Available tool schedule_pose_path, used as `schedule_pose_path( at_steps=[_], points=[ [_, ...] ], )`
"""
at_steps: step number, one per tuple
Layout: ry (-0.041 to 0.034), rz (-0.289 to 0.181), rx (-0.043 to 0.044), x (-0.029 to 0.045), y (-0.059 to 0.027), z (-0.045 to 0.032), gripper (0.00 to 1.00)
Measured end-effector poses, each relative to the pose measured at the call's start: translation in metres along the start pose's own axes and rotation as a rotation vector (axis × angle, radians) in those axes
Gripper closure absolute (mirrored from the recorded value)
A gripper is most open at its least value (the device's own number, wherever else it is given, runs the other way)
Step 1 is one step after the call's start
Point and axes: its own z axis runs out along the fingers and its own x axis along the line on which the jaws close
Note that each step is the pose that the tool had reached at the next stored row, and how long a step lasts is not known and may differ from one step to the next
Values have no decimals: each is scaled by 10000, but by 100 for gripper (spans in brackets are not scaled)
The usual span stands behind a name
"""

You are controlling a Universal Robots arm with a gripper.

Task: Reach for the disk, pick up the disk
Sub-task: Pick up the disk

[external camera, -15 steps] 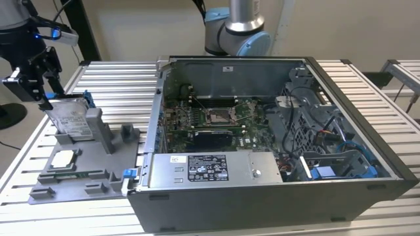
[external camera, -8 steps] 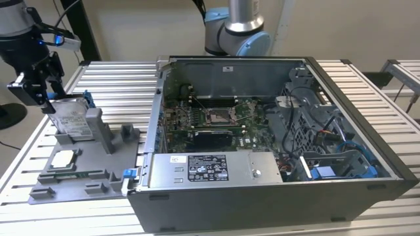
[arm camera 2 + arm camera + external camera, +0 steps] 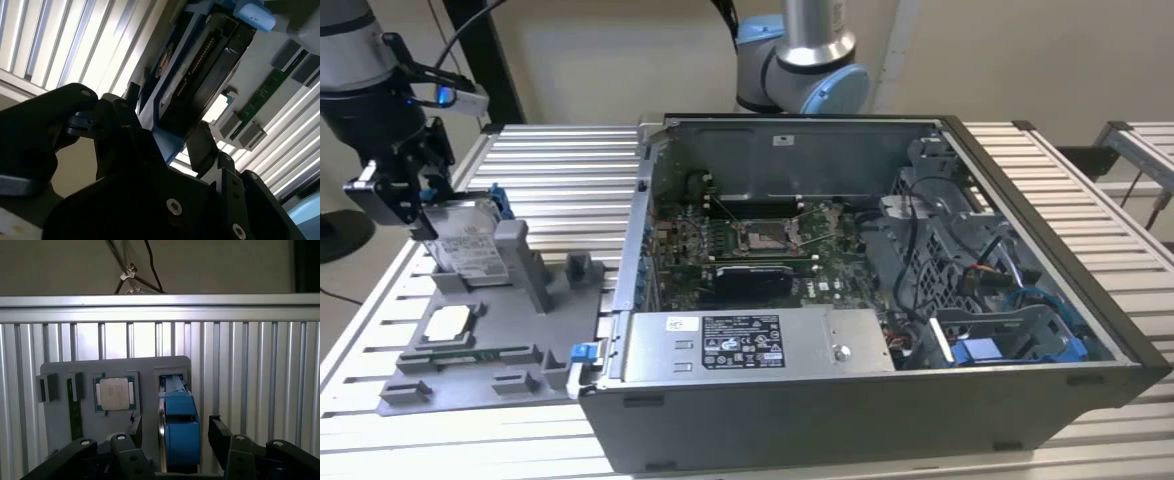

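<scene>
The disk (image 3: 464, 250) stands on edge, leaning slightly, in a slot of the grey holder (image 3: 520, 300) at the exterior view's left. It is silver with a white label and a blue bracket. My gripper (image 3: 427, 215) is down over its upper end. In the first wrist view the disk (image 3: 179, 430) shows edge-on between the two black fingers (image 3: 135, 430), with a gap on each side, so the gripper (image 3: 177, 435) is open around it. In the second wrist view the disk (image 3: 200, 75) runs away from the gripper (image 3: 167, 120).
A small square chip (image 3: 447, 322) (image 3: 115, 392) and a green memory stick (image 3: 75, 410) lie in the holder beside the disk. An open computer case (image 3: 854, 300) stands at the exterior view's right. A second arm's base (image 3: 801, 60) is behind it. The table (image 3: 560, 150) is slatted aluminium.
</scene>
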Motion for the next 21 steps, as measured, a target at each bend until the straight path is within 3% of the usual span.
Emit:
schedule_pose_path(
  at_steps=[13, 21],
  points=[
    [44, 0, 1, -1, -1, 228, 0],
    [56, 0, 0, -1, 0, 231, 0]
  ],
)
